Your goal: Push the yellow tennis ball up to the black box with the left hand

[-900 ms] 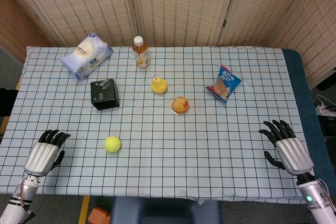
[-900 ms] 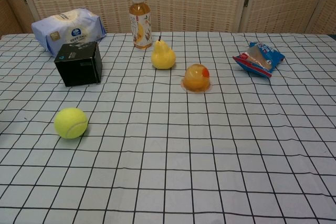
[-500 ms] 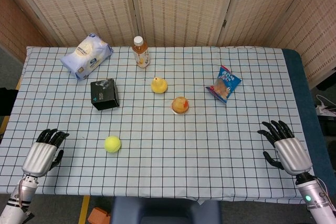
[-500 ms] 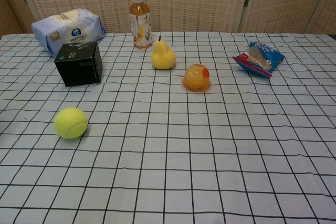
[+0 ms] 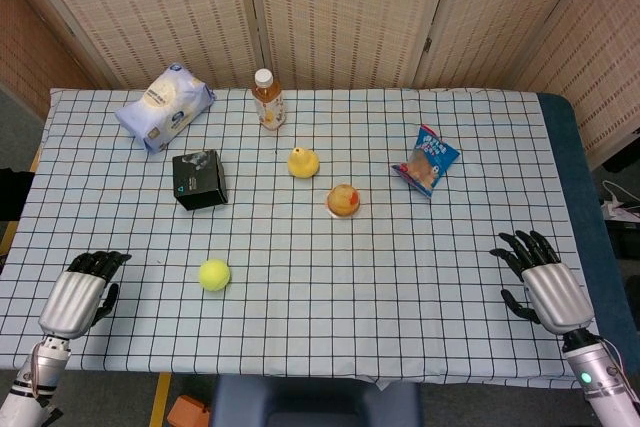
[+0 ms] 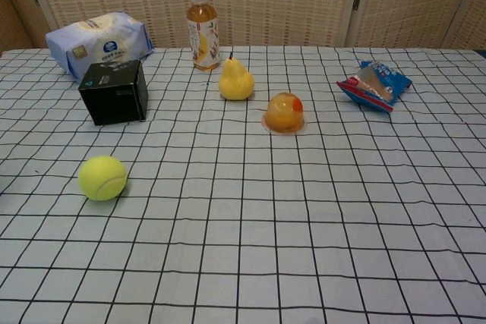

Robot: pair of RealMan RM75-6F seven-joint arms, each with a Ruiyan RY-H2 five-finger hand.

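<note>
On the checked worktop [image 5: 420, 287], with a pear [image 5: 303, 162], jelly cup [image 5: 343, 200], bottle [image 5: 267, 99] and snack bag [image 5: 428, 161] off to the side, the ball [image 5: 214, 274] lies right of the empty, loosely spread left robot hand [image 5: 78, 292], box [image 5: 199, 179] beyond it, nothing between them.

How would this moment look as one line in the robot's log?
left hand: open, apart from tennis ball | right hand: open, idle | ball short of black box, untouched

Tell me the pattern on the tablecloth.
The tablecloth is white with a grid of thin black lines, clearest in the chest view.
</note>
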